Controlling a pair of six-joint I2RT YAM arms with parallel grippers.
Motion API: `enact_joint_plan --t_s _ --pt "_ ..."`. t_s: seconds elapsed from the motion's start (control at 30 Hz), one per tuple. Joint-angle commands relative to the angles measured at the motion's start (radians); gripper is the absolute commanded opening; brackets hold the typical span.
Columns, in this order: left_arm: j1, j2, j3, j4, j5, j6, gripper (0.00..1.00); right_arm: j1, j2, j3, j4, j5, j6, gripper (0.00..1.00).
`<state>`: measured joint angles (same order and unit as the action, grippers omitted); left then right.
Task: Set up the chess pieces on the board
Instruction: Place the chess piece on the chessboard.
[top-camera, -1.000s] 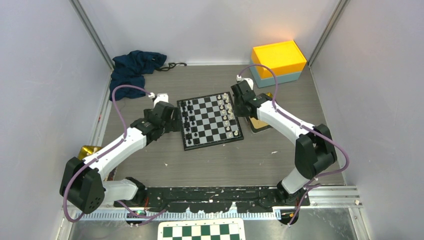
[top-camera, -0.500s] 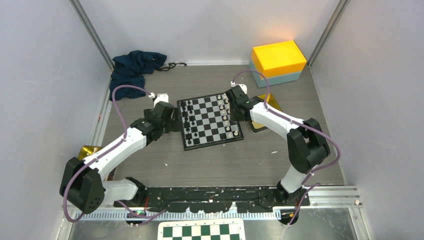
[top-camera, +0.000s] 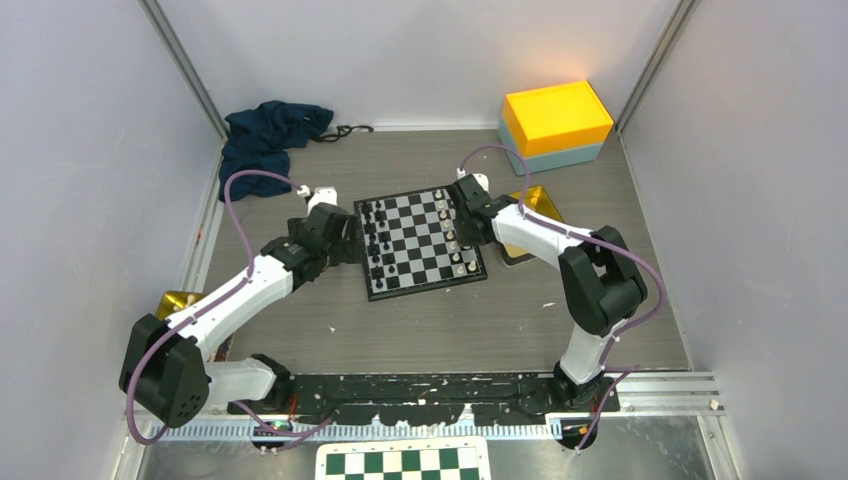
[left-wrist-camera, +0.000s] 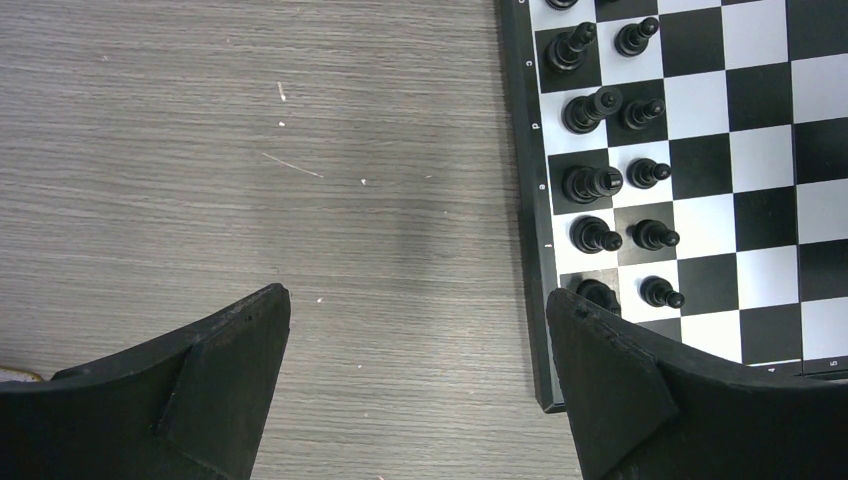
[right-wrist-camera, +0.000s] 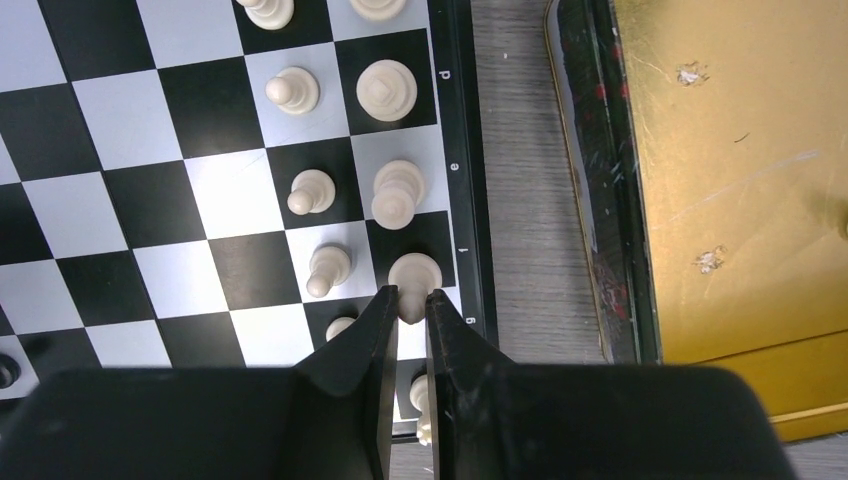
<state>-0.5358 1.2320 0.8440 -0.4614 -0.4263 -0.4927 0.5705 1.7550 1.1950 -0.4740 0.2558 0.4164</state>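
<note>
Along board (right-wrist-camera: 460, 120) border: seemingly d, e.

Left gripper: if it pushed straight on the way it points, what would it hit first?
The left gripper would likely meet bare table, just beside the board; its height is unclear.

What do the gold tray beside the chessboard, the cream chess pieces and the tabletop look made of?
Gold rectangular tray: likely thin metal, with a shiny brushed finish, scuffs and a raised dark rim.
Small cream chess pieces: probably moulded plastic, smooth with a soft sheen.
Grey tabletop: printed-looking wood grain, matte; perhaps laminate or vinyl.
</note>
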Motion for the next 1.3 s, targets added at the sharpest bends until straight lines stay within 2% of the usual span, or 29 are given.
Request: enact_joint_plan --t_s 0.0,0.53,0.87,1.27 --pt "-0.004 -0.023 0.000 0.026 -0.017 -0.001 1.00 0.006 0.004 0.020 0.052 -0.007 -0.013 0.06" --pt "-0.004 -0.017 0.000 0.027 -0.016 0.000 1.00 0.005 0.025 0.024 0.061 -0.001 -0.022 0.07" --pt "-0.004 -0.019 -0.002 0.026 -0.014 -0.001 1.00 0.006 0.028 0.025 0.049 0.000 -0.024 0.21" --pt "-0.004 -0.022 -0.003 0.026 -0.009 -0.005 1.00 0.006 0.019 0.024 0.045 0.000 -0.028 0.32"
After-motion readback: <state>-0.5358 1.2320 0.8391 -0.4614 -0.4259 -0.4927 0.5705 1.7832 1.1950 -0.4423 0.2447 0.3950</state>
